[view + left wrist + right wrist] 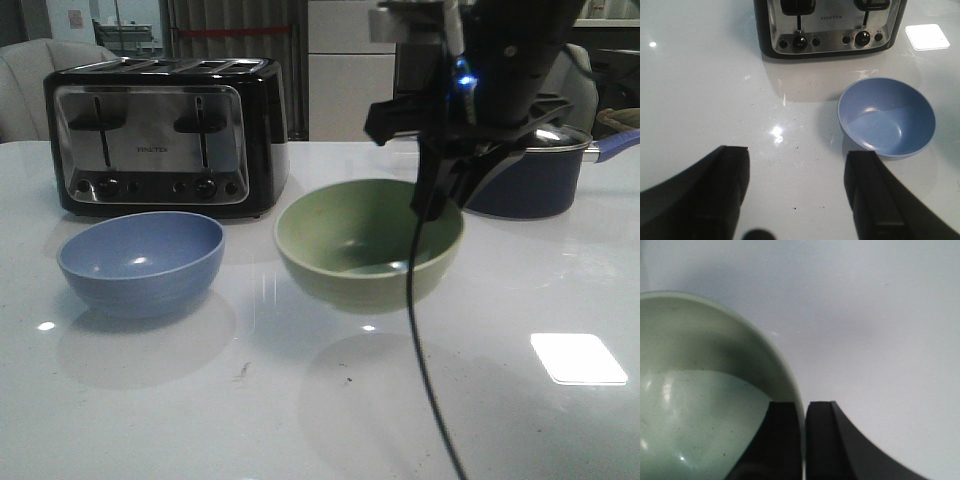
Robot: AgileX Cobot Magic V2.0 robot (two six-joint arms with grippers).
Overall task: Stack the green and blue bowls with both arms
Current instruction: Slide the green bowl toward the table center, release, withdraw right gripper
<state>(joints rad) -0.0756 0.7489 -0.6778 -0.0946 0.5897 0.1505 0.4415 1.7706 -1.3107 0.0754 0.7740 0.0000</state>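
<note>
Green bowl (368, 243) sits off the table (300, 400), its shadow spread on the surface below it, just right of and slightly nearer the camera than the toaster (165, 135). Right gripper (440, 195) has it by the rim on the side away from the toaster; in the right wrist view the two fingers (822, 440) are pinched nearly together on the rim, one inside the bowl (705, 390), one outside. Bowl hangs about level, opening up, empty.

Blue bowl (140, 262) rests upright on the table in front of the toaster's left half, apart from it, well clear of the green bowl, also empty.

Left gripper (795, 195) shows only in its own wrist view: fingers (725, 185) spread wide, nothing between them, above bare table, w/ the blue bowl (885, 117) near one fingertip but not touching, toaster (830, 25) beyond.

Navy pot (525, 170) w/ lid stands right of the toaster, behind the right arm, partly hidden. Black cable (420, 350) drops from the gripper across the front view.
</note>
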